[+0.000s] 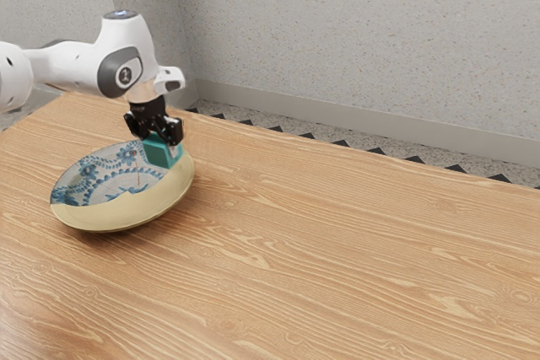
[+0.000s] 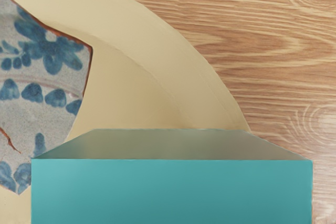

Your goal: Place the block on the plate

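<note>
- The block [image 1: 158, 153] is being gripped from opposite sides by the gripper [image 1: 161, 138], its jaws being spaced by the block's width.
- It is being held up, presumably so that the rim is being cleared.
- The plate [image 1: 133, 212] is being supported by the table [image 1: 337, 250], probably as a steady landing spot.
- The block is being suspended between the fingertips, jutting below them, above the plate's edge.

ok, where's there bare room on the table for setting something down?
Bare wood on the table: a wide stretch from the plate to the exterior view's right edge, plus the strip below the plate. Crowded: the plate's rim where the end effector holds the block.
</note>
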### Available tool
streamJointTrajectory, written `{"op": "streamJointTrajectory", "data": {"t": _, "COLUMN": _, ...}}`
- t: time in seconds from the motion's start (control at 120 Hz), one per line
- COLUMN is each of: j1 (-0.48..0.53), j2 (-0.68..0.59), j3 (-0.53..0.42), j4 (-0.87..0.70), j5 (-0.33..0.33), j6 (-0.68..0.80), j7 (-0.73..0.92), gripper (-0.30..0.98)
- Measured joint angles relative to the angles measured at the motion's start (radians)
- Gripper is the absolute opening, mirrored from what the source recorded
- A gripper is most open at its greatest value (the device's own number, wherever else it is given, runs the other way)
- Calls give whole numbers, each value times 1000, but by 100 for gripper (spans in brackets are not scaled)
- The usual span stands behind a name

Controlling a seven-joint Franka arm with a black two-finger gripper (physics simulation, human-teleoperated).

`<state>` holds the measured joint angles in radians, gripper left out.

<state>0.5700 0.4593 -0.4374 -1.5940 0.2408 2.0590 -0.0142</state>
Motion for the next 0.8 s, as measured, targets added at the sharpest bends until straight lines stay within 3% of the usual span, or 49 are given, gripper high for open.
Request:
{"op": "streamJointTrajectory", "data": {"t": 0.358, "j1": 291, "j2": 63, "j3": -224, "j4": -12, "j5": 149, "j6": -45, "j7": -1, "gripper": 39}}
{"op": "streamJointTrajectory", "data": {"t": 0.8, "j1": 380, "j2": 184, "j3": -283, "j4": 7, "j5": 271, "j6": -59, "j7": 2, "gripper": 39}}
